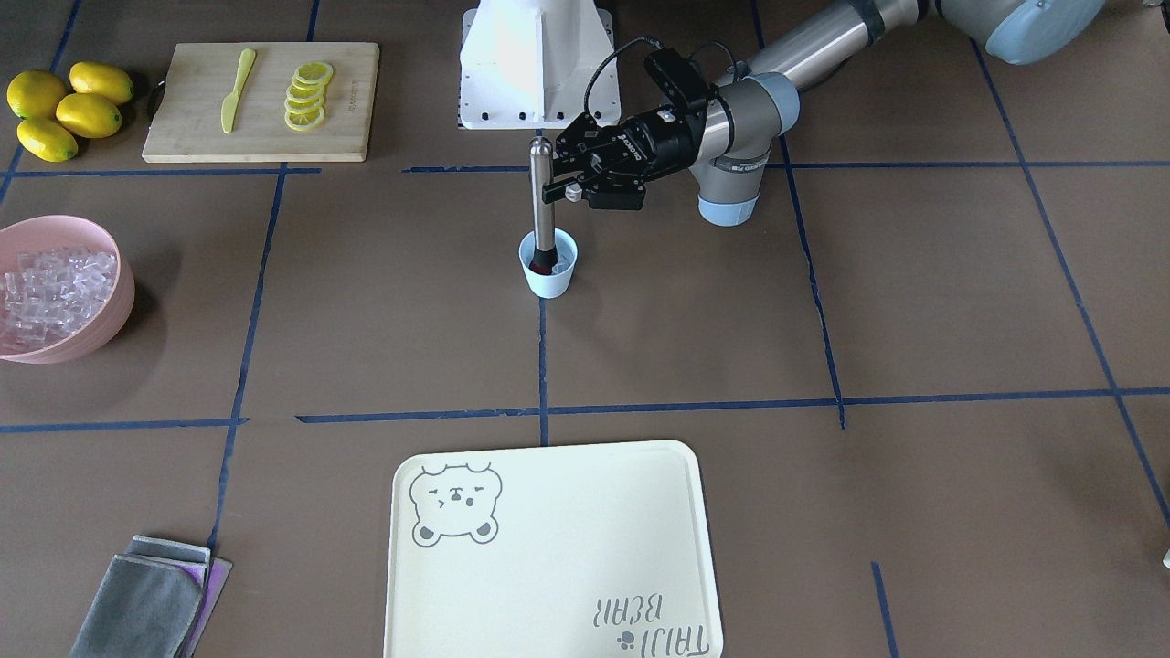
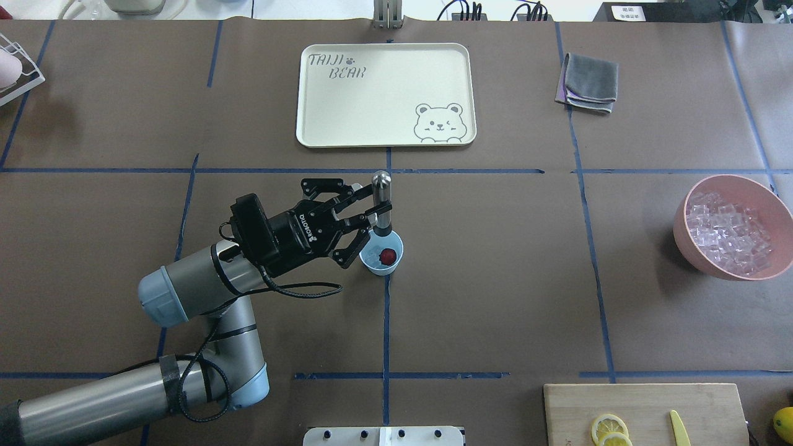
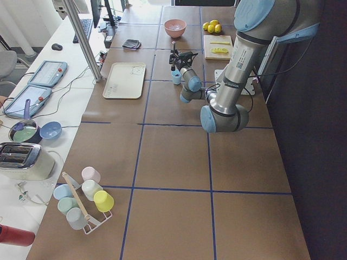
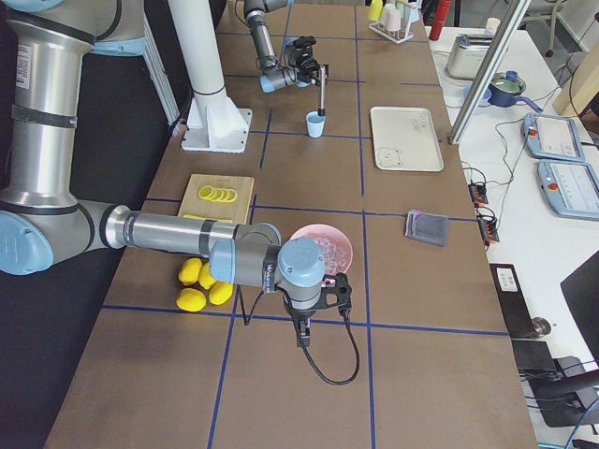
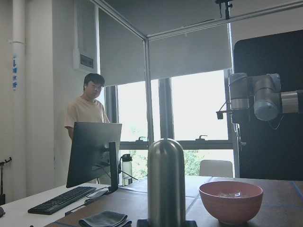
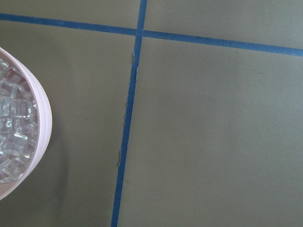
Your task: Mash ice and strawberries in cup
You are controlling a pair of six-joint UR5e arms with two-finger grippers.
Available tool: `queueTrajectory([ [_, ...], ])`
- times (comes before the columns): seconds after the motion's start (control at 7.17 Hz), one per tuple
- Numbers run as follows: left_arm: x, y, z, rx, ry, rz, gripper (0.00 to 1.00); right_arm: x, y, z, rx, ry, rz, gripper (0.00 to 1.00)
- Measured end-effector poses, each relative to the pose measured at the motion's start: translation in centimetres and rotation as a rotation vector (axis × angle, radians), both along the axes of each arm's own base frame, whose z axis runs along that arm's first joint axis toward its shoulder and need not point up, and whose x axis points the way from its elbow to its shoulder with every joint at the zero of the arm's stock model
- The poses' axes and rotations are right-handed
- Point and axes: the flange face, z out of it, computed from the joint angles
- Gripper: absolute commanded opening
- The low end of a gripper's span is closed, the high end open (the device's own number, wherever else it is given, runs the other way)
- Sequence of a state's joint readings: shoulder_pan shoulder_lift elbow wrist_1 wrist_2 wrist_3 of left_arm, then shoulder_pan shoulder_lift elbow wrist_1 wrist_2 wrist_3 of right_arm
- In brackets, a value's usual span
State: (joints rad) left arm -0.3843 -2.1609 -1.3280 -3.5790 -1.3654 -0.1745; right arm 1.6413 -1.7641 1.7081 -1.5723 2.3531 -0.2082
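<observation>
Strawberry [image 2: 388,254] in cup [image 2: 380,271] shows plainly overhead, half-hidden from the front; left gripper [image 2: 374,207] grips the upright muddler [image 2: 383,199].

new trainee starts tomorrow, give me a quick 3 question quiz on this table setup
1. True or false: the left pincer grips the metal muddler, which is above the cup.
2. What lies in the cup below the muddler's foot? A) a lemon wedge B) a strawberry C) a folded cloth
3. Fill in: the cutting board holds lemon slices and a yellow ____.

Key: 1 true; 2 B; 3 knife.
</observation>
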Motion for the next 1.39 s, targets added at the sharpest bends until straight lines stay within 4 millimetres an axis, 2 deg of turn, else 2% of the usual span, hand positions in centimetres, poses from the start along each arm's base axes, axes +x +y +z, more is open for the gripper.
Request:
queueTrajectory([
  [0.42, -2.2, -0.3, -6.5, -0.053, -0.131, -0.018, 0.00, 0.0, 0.0, 0.0, -0.001, 0.000, 0.000, 1.00],
  [0.56, -2.7, -0.3, -8.0, -0.087, -0.217, -0.022, 0.00, 0.0, 0.0, 0.1, -0.001, 0.001, 0.000, 1.00],
  [1.12, -3.9, -0.3, -10.6, -0.244, -0.605, -0.034, 0.02, 0.0, 0.1, 0.4, -0.007, 0.001, -0.001, 1.00],
  [1.25, -4.5, -0.7, -10.9, -0.297, -0.717, -0.045, 0.02, 0.0, 0.1, 0.5, -0.008, 0.001, -0.002, 1.00],
  [1.39, -5.1, -2.0, -10.4, -0.357, -0.831, -0.067, 0.02, 0.0, 0.2, 0.6, -0.010, 0.001, -0.002, 1.00],
])
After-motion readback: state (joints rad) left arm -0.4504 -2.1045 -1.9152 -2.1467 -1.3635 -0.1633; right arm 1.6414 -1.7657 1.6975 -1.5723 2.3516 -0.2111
